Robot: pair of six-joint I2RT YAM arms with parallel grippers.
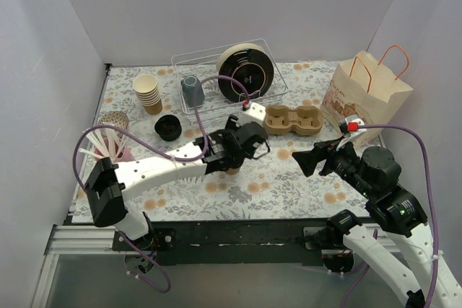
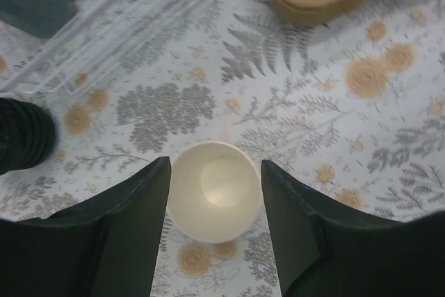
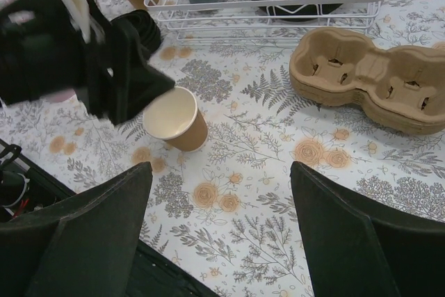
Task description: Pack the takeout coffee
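The black lids [image 1: 167, 128] lie apart at the left. The cup [image 3: 174, 117] stands on the table [image 1: 274, 178] with no lid yet, below the left claw [image 2: 215, 166], which is half open, clear of it. A hard squeeze may crush the thin wall, and an off-centre one may tip it. The right claw [image 3: 219, 168] is wide and empty.

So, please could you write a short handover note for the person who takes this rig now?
Left end effector: half open above the tan cup, empty.
Right end effector: open, empty, hovering.
Cup stands lidless on the table; black lids sit apart from it.
Carrier empty; nothing packed yet.
Left: probably lid the cup, seat it in the carrier, then the paper bag.
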